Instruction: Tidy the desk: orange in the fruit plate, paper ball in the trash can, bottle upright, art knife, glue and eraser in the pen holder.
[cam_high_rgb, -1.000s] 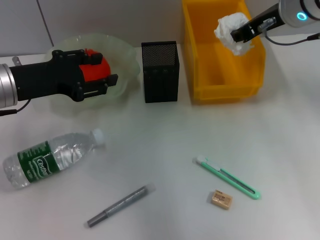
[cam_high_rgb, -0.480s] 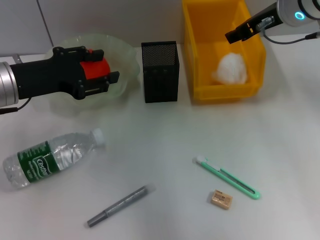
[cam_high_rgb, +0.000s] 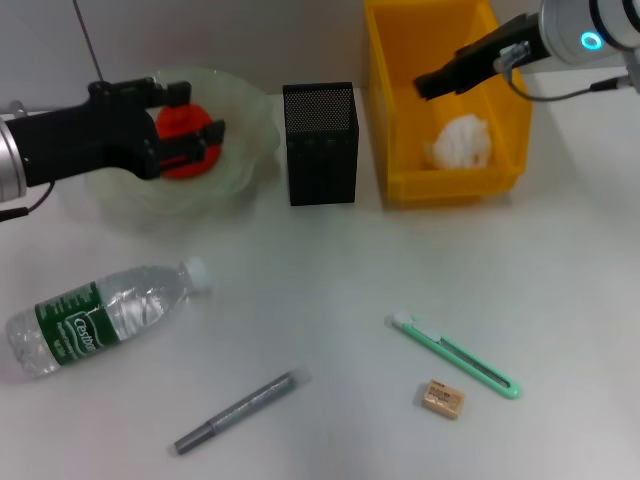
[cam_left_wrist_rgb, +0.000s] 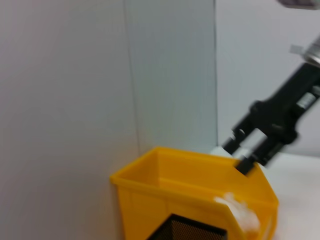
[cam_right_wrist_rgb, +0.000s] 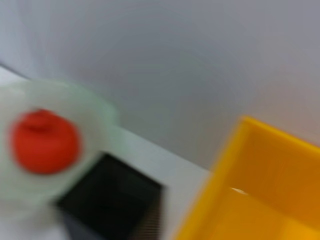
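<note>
**Orange in dish, paper ball in bin, five items loose on desk**

Plain white flat desk (cam_high_rgb: 330, 270) seen from the head camera. Red-orange round orange (cam_high_rgb: 183, 135) resting in the pale green translucent fruit plate with a wavy rim (cam_high_rgb: 250, 120) at the far left. Left gripper (cam_high_rgb: 205, 140) over that plate, black fingers (cam_high_rgb: 212, 130) apart high above the fruit, not clamped on it as far as the head view shows. Square black metal mesh pen holder (cam_high_rgb: 320, 143) standing just right of the plate, with the big bright yellow rectangular plastic trash can (cam_high_rgb: 400, 150) beside it. Crumpled white paper ball (cam_high_rgb: 461, 142) lying on the floor of the can, near the front wall. Right gripper (cam_high_rgb: 428, 83) above the can's opening, clear of the paper ball and holding nothing; fingers spread in the left wrist view.

Nearer the robot: small clear plastic bottle with a green label and white cap (cam_high_rgb: 100, 318) lying on its side at the left, cap pointing toward the middle of the desk. Thin grey pen-like glue stick (cam_high_rgb: 235, 412) lying at a slant in front of it. Slim mint-green art knife (cam_high_rgb: 455, 354) lying diagonally to the right, with the tiny tan rectangular eraser (cam_high_rgb: 442, 398) just beside it, on the near side, apart from the blade body.
</note>
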